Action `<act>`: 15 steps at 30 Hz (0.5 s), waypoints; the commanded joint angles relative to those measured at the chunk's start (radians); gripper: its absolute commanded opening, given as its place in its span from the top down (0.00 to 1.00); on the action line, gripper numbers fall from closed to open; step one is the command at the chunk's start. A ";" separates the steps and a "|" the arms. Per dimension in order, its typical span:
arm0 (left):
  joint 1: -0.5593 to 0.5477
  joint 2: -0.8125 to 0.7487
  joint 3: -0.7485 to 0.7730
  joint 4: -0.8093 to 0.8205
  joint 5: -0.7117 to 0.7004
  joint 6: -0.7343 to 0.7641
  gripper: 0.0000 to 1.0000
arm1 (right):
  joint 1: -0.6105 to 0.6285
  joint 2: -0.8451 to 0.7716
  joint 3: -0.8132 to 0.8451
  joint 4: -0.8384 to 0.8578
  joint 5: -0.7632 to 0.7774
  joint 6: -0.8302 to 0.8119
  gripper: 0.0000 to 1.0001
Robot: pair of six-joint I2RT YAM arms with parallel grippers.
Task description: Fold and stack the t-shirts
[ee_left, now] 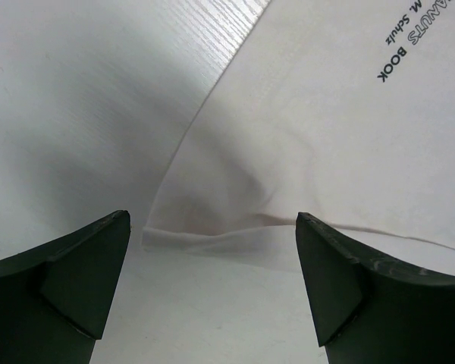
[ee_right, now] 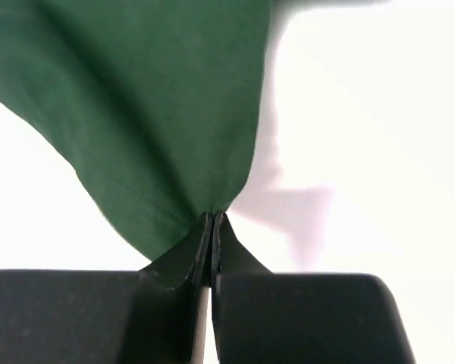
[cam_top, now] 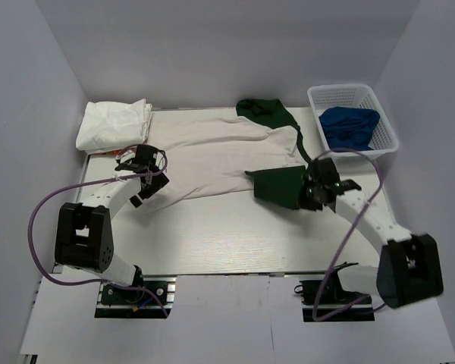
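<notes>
Still straightening shirt (cam_top: 205,152), flat across worktop (cam_top: 227,235) centre toward far edge. Pinching green sleeve (ee_right: 136,114) in right gripper (ee_right: 212,218) near right edge; left gripper (ee_left: 212,218) spread, empty, over hem (ee_left: 183,232). Next likely: clamp hem, carry sleeve inward.

A shirt (cam_top: 212,155) lay spread across the middle of the worktop (cam_top: 235,235), running from 9 o'clock to 3 o'clock. A bundle (cam_top: 114,125) sat at 10 o'clock, just beside the shirt's end. A basket (cam_top: 341,88) stood at 2 o'clock, near the shirt's other end, with a cloth (cam_top: 350,127) in it. The left tool (ee_left: 212,235) hung over the shirt's 8 o'clock corner, one finger on either side of the hem. The right tool (ee_right: 212,220), at 4 o'clock, was clamped on the sleeve (cam_top: 277,186) at that side.
</notes>
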 commanded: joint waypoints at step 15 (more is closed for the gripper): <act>-0.012 -0.058 -0.018 0.023 0.004 0.003 0.00 | 0.017 -0.498 -0.183 -0.502 0.006 0.176 0.10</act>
